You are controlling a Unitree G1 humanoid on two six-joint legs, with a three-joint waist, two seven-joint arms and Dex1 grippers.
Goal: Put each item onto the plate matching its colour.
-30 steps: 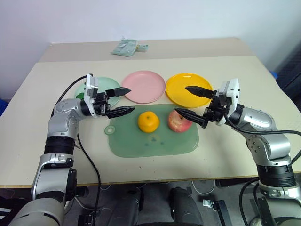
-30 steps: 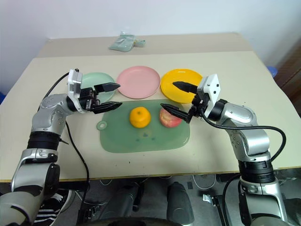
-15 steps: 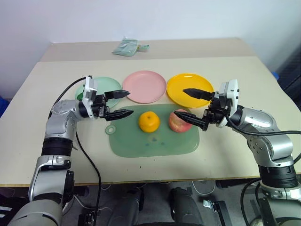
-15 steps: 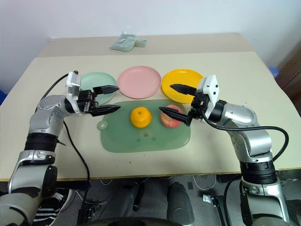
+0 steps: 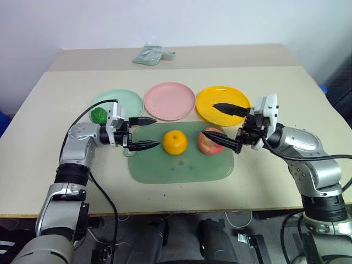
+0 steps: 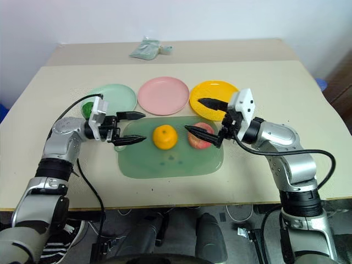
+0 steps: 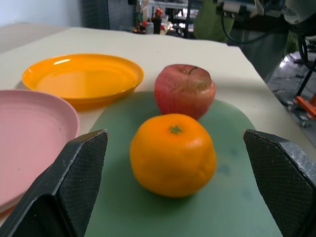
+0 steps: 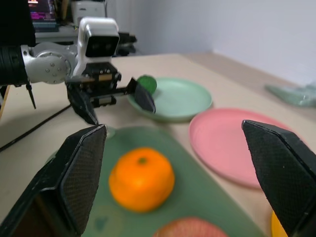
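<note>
On the pale green rounded cutting mat [image 5: 181, 162] I see the red-pink apple [image 5: 209, 143] beside the smooth round orange [image 5: 174, 142], the dark green bumpy fruit [image 5: 99, 115] already on the mint plate [image 5: 124, 99] behind the mat, while my left gripper [image 5: 146, 132] and right gripper [image 5: 222, 122] both hang spread and empty.

left arm: reaches in from the mat's [image 5: 181, 165] left side, forearm level
left gripper [image 5: 148, 132]: points level across the mat's left edge, fingers spread wide, holding nothing
right arm: bent at the elbow, reaching in from the mat's right side
right gripper [image 5: 217, 121]: level over the mat's far right corner, fingers spread wide, empty
</note>
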